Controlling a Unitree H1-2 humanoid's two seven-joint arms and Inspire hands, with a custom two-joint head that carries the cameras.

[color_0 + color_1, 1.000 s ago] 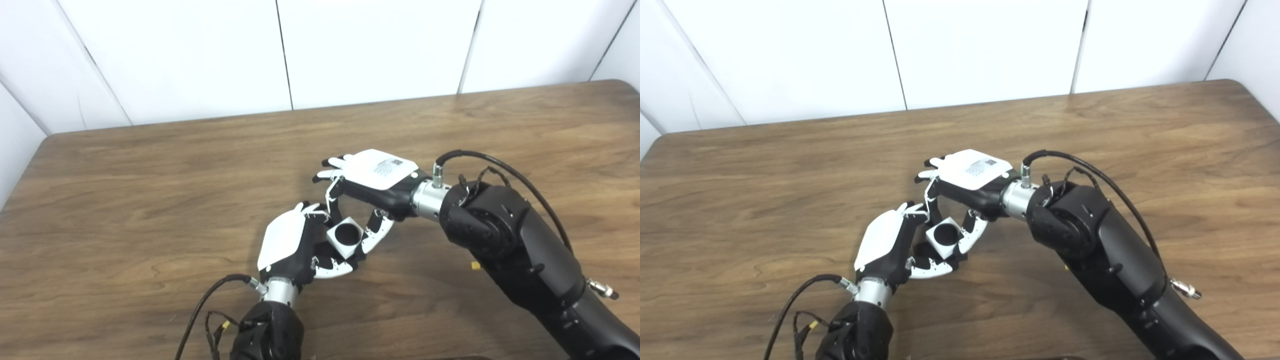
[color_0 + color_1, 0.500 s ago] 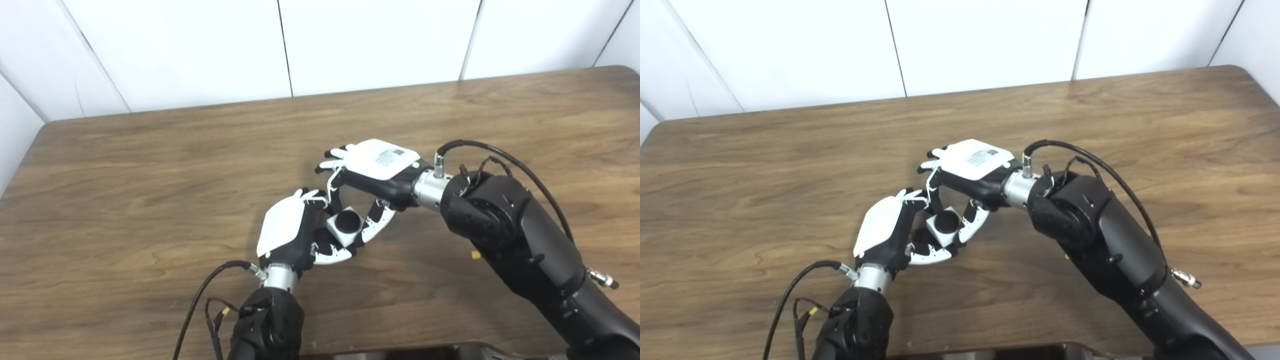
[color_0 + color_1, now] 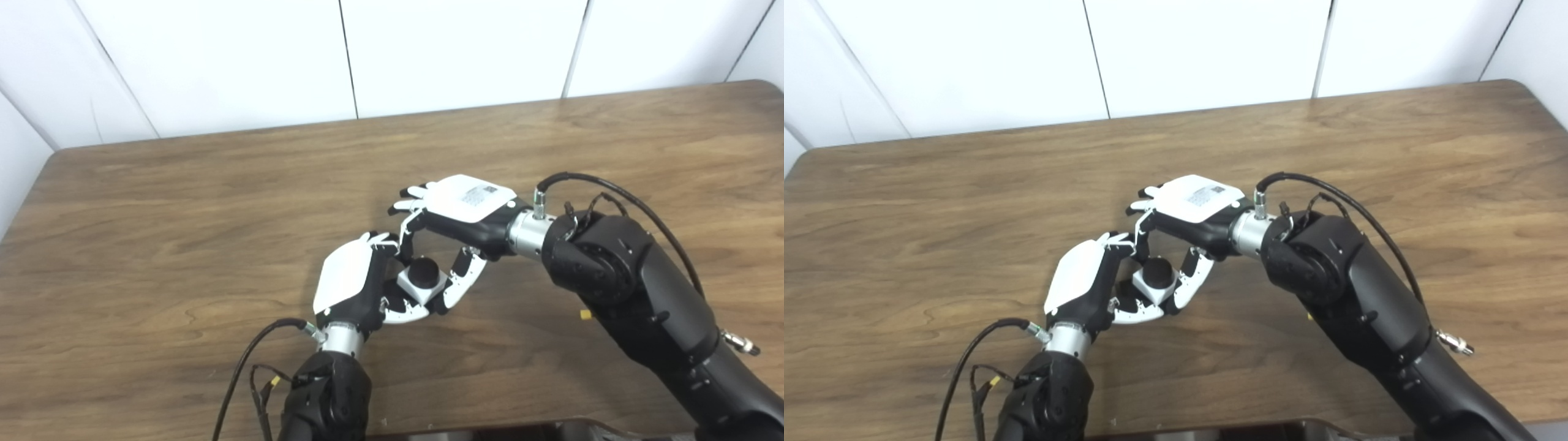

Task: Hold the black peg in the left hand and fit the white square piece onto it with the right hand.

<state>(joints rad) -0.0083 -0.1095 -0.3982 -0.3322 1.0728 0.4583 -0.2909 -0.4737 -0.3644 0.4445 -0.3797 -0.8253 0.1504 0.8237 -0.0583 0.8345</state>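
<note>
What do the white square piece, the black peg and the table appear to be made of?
White square piece: likely matte plastic, with uniform colour and crisp edges. Black peg: dull black, probably plastic or rubber, no gleam. Table: wood-grain top, possibly laminate, with a faint sheen.

Black arms, silver wrist collars, white-backed left hand (image 3: 346, 286) and right hand (image 3: 465, 205), black cables

A lab-like test space was suggested: a bare wooden table (image 3: 184, 202) was set against plain white wall panels (image 3: 245, 61), its far corners rounded.
</note>
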